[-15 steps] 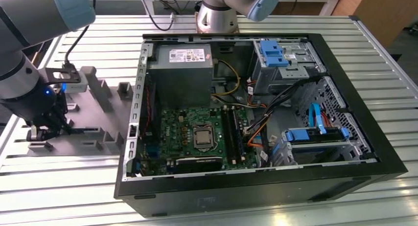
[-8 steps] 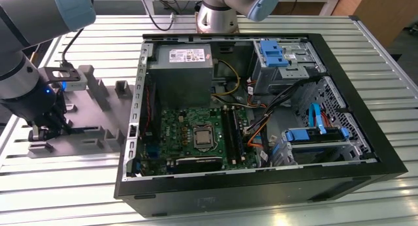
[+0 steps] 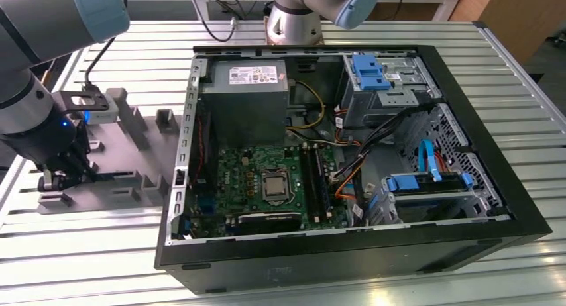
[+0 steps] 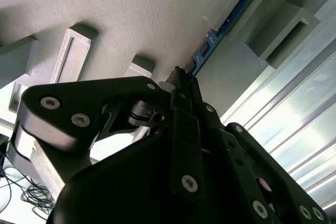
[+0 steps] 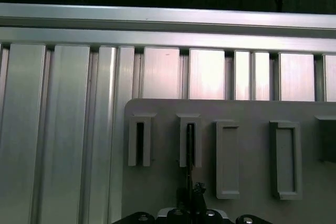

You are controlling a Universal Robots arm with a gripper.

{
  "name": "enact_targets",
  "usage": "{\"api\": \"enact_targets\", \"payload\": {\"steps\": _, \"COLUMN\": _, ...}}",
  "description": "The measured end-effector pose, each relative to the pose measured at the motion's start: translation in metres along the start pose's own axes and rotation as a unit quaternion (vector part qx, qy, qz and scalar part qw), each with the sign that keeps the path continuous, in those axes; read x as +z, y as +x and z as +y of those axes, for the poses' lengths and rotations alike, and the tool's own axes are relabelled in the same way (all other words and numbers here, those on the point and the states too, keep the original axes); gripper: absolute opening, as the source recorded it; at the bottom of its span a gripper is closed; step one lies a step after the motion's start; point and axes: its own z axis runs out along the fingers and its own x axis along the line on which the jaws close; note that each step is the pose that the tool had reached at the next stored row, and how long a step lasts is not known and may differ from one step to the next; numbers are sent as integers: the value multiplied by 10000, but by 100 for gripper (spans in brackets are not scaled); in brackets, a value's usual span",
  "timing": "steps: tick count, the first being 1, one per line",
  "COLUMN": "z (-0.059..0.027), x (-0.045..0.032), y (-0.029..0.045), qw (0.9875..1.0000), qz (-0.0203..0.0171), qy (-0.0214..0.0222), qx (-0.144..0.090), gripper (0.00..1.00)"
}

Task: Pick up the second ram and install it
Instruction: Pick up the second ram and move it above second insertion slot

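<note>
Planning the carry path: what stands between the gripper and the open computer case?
In the exterior view, upright blocks of the grey fixture stand between the gripper and the computer case.

The tabletop [image 3: 89, 253] is silver, ribbed in long parallel slats. The fixture [image 3: 132, 185] is plain matt grey. The second ram [image 4: 227, 24] is blue. The claw [image 4: 181, 80] is black, dotted with silver screw heads. The computer case [image 3: 354, 256] is black, its motherboard [image 3: 238, 167] green, the drive brackets [image 3: 367, 71] bright blue, and the cables [image 3: 346, 180] orange.
</note>
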Motion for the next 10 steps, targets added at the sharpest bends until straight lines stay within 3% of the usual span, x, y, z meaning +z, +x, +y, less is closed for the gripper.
{"api": "enact_targets", "payload": {"steps": 7, "z": 0, "x": -7, "y": 0, "qw": 10000, "qz": -1, "qy": 0, "qx": 0, "gripper": 14}}
{"api": "enact_targets", "payload": {"steps": 10, "z": 3, "x": -64, "y": -3, "qw": 10000, "qz": 0, "qy": 0, "qx": 1, "gripper": 14}}
